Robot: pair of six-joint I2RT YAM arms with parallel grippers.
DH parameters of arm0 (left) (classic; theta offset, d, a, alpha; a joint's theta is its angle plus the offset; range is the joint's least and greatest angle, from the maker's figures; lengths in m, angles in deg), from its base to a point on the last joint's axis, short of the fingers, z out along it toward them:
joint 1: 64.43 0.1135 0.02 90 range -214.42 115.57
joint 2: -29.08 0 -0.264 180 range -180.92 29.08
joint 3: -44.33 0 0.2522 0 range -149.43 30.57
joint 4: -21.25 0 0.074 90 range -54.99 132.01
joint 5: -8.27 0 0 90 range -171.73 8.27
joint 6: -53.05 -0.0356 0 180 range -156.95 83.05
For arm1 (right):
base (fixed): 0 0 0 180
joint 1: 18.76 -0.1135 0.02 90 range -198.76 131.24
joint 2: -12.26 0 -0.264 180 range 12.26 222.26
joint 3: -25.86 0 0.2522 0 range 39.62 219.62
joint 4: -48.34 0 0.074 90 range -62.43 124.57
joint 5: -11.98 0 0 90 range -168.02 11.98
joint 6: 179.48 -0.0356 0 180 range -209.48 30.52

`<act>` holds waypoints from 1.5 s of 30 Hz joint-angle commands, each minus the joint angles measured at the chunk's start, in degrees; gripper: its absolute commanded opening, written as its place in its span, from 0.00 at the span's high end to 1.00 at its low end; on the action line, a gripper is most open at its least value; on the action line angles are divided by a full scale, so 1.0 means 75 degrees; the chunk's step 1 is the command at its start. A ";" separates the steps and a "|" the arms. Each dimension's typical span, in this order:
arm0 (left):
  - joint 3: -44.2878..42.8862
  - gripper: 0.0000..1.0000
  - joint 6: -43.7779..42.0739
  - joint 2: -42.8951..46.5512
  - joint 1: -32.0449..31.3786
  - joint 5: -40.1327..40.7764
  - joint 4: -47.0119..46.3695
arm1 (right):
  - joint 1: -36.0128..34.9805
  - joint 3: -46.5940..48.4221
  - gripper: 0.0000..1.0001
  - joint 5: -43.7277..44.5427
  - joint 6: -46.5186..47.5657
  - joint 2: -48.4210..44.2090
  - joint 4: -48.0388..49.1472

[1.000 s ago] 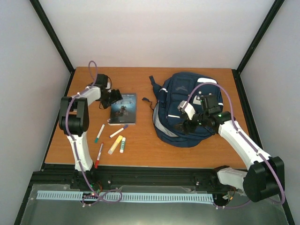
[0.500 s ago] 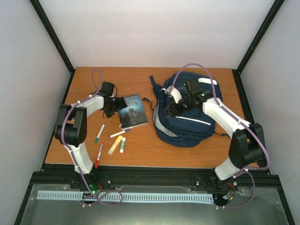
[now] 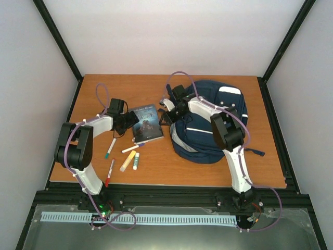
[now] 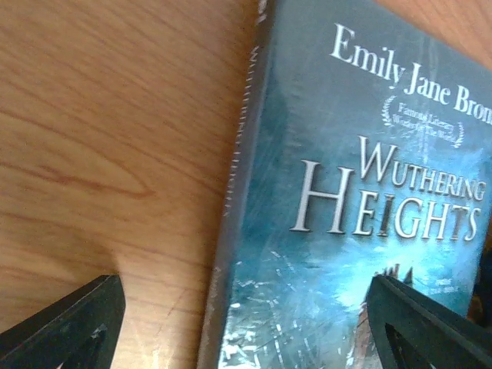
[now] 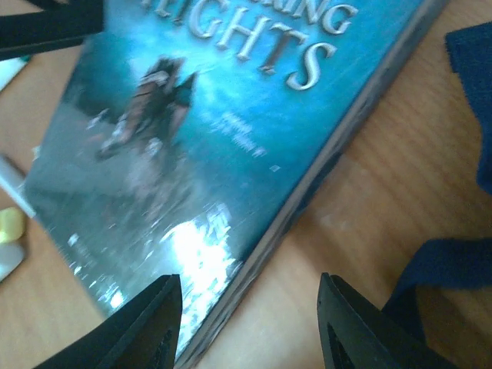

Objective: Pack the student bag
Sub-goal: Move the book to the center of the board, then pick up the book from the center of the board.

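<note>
My left gripper (image 3: 126,121) sits low over the desk (image 3: 171,172) at the left edge of the book (image 3: 147,123), left of centre in the overhead view. In its wrist view the jaws are wide apart. One finger (image 4: 69,323) is over bare wood at lower left and the other is over the cover at lower right, with the book's spine edge between them. The title reads "Wuthering Heights".

My right gripper (image 3: 166,112) reaches across the top of the student bag (image 3: 203,146) to the book's right edge. Its jaws are partly spread. In its wrist view the two fingers (image 5: 146,323) stand on either side of the book's edge, one over the cover and one over the wood. I cannot see either one pressing on the book.

The student bag lies flat on the desk, right of centre, just beside the book. Its navy fabric shows at the right margin of the right wrist view.

Pens, a yellow highlighter (image 3: 128,160) and a glue stick (image 3: 136,161) lie below the book, toward the lower left.
</note>
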State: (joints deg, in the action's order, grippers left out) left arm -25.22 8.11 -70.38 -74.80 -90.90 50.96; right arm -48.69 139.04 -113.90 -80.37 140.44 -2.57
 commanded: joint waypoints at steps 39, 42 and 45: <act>0.2120 0.20 0.2157 0.1744 -0.0285 -0.3968 -0.5921 | -0.0017 0.2466 0.82 -0.1615 -0.0850 0.2839 -0.1215; 0.2059 0.21 0.2080 0.1776 -0.0293 -0.3890 -0.5770 | -0.0017 0.2393 0.82 -0.1661 -0.0862 0.2808 -0.1200; 0.2035 0.22 0.2273 0.1459 -0.0341 -0.3966 -0.6206 | -0.0016 0.2364 0.82 -0.1781 -0.0914 0.2808 -0.1177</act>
State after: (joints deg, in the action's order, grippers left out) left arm -6.62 23.37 -58.90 -74.34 -114.90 17.08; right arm -45.28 159.76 -123.93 -87.63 157.34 -8.28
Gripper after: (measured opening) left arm 0.784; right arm 0.184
